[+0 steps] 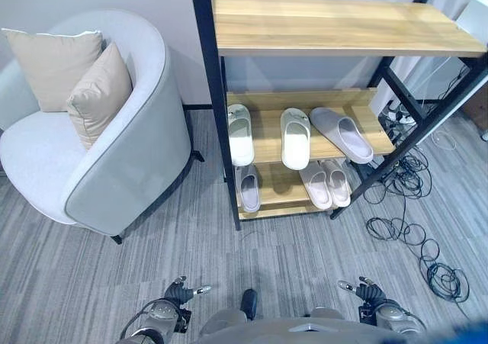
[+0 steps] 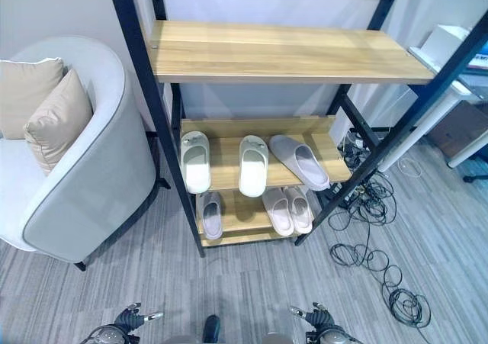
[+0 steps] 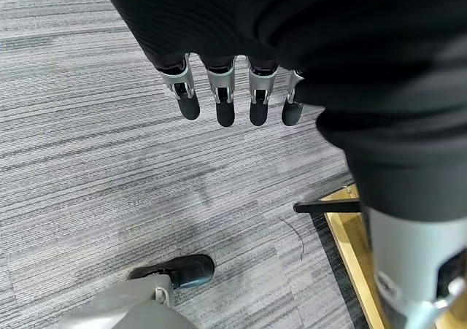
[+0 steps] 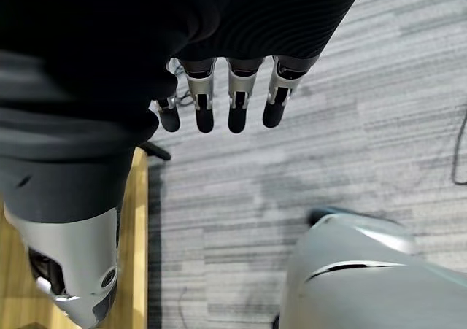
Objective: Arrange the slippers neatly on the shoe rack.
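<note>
A: The hands? 
B: Left hand (image 3: 226, 95) and right hand (image 4: 219, 99) hang low over grey carpet (image 1: 290, 252), fingers relaxed, empty.
A: Slippers?
B: Three pale slippers (image 1: 296, 136) lie on the black-framed wooden shoe rack's (image 1: 335, 24) middle shelf, three more (image 1: 325, 184) below.

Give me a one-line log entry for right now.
left hand open, empty | right hand open, empty | middle shelf: three slippers, grey slipper askew | bottom shelf: three slippers
</note>
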Controlling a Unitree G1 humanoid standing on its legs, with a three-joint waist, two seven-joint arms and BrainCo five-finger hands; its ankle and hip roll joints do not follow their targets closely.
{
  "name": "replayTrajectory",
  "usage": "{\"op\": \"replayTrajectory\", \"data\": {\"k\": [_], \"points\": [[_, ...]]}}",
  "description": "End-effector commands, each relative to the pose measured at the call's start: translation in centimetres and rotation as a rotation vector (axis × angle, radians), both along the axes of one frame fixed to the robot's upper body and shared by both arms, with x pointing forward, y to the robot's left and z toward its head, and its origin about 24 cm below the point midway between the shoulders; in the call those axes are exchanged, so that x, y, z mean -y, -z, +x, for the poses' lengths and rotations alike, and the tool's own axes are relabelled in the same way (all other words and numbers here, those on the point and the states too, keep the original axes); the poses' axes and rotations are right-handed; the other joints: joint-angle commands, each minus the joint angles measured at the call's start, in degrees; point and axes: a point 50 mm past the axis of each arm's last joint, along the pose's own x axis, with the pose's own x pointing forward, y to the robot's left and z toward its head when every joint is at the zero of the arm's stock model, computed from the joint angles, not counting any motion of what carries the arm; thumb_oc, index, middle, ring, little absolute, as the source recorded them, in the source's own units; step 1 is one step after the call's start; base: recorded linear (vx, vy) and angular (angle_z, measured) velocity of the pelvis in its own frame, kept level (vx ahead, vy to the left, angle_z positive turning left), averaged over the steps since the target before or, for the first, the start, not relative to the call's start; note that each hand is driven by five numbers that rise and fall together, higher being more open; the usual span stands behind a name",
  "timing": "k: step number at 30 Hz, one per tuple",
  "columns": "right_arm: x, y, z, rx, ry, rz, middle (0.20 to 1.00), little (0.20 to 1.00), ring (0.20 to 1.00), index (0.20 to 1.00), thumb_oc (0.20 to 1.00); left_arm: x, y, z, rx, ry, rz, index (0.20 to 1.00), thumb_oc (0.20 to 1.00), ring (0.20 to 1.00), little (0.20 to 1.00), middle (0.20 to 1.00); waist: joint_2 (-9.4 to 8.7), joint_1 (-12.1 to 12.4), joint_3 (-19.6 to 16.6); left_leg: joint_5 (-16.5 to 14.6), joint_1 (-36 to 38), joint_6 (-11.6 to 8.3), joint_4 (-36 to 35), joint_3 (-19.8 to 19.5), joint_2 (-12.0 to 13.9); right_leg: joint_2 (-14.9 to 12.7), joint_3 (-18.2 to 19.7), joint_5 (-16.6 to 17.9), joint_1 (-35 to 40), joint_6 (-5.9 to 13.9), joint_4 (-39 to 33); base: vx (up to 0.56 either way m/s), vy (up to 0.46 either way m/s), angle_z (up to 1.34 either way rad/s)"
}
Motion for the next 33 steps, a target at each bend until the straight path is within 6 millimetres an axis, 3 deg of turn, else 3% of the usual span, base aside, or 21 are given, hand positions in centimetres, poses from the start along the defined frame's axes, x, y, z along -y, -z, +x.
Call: {"op": "replayTrajectory", "data": {"k": [1, 3, 7, 14, 16, 17, 18, 19, 20, 23, 25, 31, 33], "points": [[1.7, -1.4, 2.6, 0.084, -0.039, -0.063, 1.0, 1.0, 1.0, 1.0, 1.0, 0.2, 0.1, -0.5, -0.009, 0.036, 0.019, 1.0, 1.0, 1.0, 1.0, 1.0, 0.17, -0.1, 2.8, -7.1, 0.2, -4.98, 5.5, 0.1, 3.2, 1.2, -0.1, 9.2, 3.0, 0.69, -6.9, 0.08, -0.068, 0.07], [1.9, -1.5, 2.7, 0.084, -0.062, -0.076, 1.0, 1.0, 1.0, 1.0, 1.0, 0.5, 0.5, -1.3, -0.039, 0.058, 0.015, 1.0, 1.0, 1.0, 1.0, 1.0, -0.21, 0.0, 1.7, -6.7, 1.4, -5.19, 3.2, -0.4, 2.9, 2.1, 1.2, 9.9, 4.4, 1.09, -10.3, 0.1, -0.094, 0.39], [1.6, -1.6, 3.0, 0.092, -0.108, -0.084, 1.0, 1.0, 1.0, 1.0, 1.0, 1.4, 0.8, -1.8, -0.058, 0.08, -0.004, 1.0, 1.0, 1.0, 1.0, 1.0, 0.11, 0.5, 0.6, -4.8, 2.8, -5.87, -0.8, -1.2, 3.7, 3.2, 0.3, 9.7, 6.9, 0.79, -13.7, 0.06, -0.086, 0.26], [1.0, -1.9, 3.9, 0.124, -0.167, -0.09, 1.0, 1.0, 1.0, 1.0, 1.0, 2.8, 0.8, -0.6, -0.036, 0.138, -0.015, 1.0, 1.0, 1.0, 1.0, 1.0, 0.81, 0.5, 0.1, -2.8, 0.4, -7.78, -2.0, -2.9, 3.7, 4.4, -3.4, 7.9, 8.1, 0.25, -15.6, -0.02, -0.061, 0.22], [0.1, -2.0, 4.3, 0.136, -0.22, -0.077, 1.0, 1.0, 1.0, 1.0, 1.0, 3.1, 0.8, -0.3, -0.034, 0.161, -0.017, 1.0, 1.0, 1.0, 1.0, 1.0, 1.09, 0.5, 0.4, -2.3, 0.5, -8.36, -2.0, -3.1, 3.8, 4.6, -4.3, 7.4, 8.8, 0.06, -15.6, 0.0, -0.024, 0.18], [-4.4, -4.6, 8.8, 0.345, -0.344, -0.024, 1.0, 1.0, 1.0, 1.0, 1.0, 3.3, 0.9, -0.4, -0.035, 0.165, -0.02, 1.0, 1.0, 1.0, 1.0, 1.0, 1.1, 0.5, 0.5, -2.3, 0.5, -8.48, -2.0, -3.0, 3.8, 4.5, -4.3, 7.3, 9.0, 0.02, -15.6, -0.03, -0.014, 0.05], [-4.7, -5.1, 7.7, 0.398, -0.418, 0.008, 1.0, 1.0, 1.0, 1.0, 1.0, 2.9, 0.7, -0.1, -0.019, 0.136, -0.019, 1.0, 1.0, 1.0, 1.0, 1.0, 1.13, 0.0, 0.8, -2.3, 0.6, -8.76, -2.0, -2.3, 4.0, 4.6, -4.2, 7.2, 9.1, 0.05, -15.6, -0.06, -0.017, 0.01], [-3.8, -3.4, 5.5, 0.279, -0.432, -0.015, 1.0, 1.0, 1.0, 1.0, 1.0, 3.1, 0.8, -0.3, -0.023, 0.12, -0.03, 1.0, 1.0, 1.0, 1.0, 1.0, 1.13, -0.3, 1.3, -2.2, 0.7, -8.94, -2.0, -1.9, 4.1, 4.7, -4.3, 7.2, 9.1, 0.04, -15.6, -0.06, -0.033, 0.06], [-3.8, -4.4, 6.6, 0.328, -0.523, -0.062, 1.0, 1.0, 1.0, 1.0, 1.0, 2.7, 0.6, 0.0, -0.015, 0.124, -0.019, 1.0, 1.0, 1.0, 1.0, 1.0, 0.93, -0.1, 1.4, -2.3, 0.7, -8.99, -2.0, -1.9, 4.2, 4.7, -4.5, 7.1, 9.1, 0.06, -15.6, -0.05, -0.047, -0.01], [-4.4, -4.9, 7.2, 0.366, -0.536, 0.027, 1.0, 1.0, 1.0, 1.0, 1.0, 2.4, 0.6, -0.3, -0.014, 0.158, -0.016, 1.0, 1.0, 1.0, 1.0, 1.0, 0.8, 0.9, 1.3, -2.3, 0.9, -9.14, -2.0, -2.1, 4.2, 4.7, -5.0, 6.8, 9.8, 0.05, -15.6, 0.0, -0.028, 0.0], [-6.1, -5.6, 7.9, 0.395, -0.649, 0.078, 1.0, 1.0, 1.0, 1.0, 1.0, 2.5, 0.5, -0.2, -0.011, 0.184, -0.025, 1.0, 1.0, 1.0, 1.0, 1.0, 0.9, 1.5, 1.2, -2.2, 1.0, -9.29, -2.0, -2.4, 4.1, 4.7, -5.1, 6.5, 10.0, 0.0, -15.6, 0.0, 0.0, 0.0], [-8.5, -7.7, 9.0, 0.497, -0.774, 0.174, 1.0, 1.0, 1.0, 1.0, 1.0, 2.6, 0.5, -0.2, -0.011, 0.197, -0.03, 1.0, 1.0, 1.0, 1.0, 1.0, 0.95, 2.0, 1.0, -2.1, 1.0, -9.41, -2.0, -2.6, 4.1, 4.7, -5.5, 6.2, 10.3, -0.13, -15.6, 0.0, 0.001, 0.02], [-10.2, -9.6, 9.7, 0.576, -0.855, 0.255, 1.0, 1.0, 1.0, 1.0, 1.0, 2.6, 0.5, -0.3, -0.017, 0.212, -0.028, 1.0, 1.0, 1.0, 1.0, 1.0, 0.84, 2.2, 1.0, -2.1, 0.9, -9.5, -2.0, -2.6, 4.2, 4.8, -5.6, 6.3, 10.3, -0.19, -15.6, 0.0, 0.001, 0.09]]}}
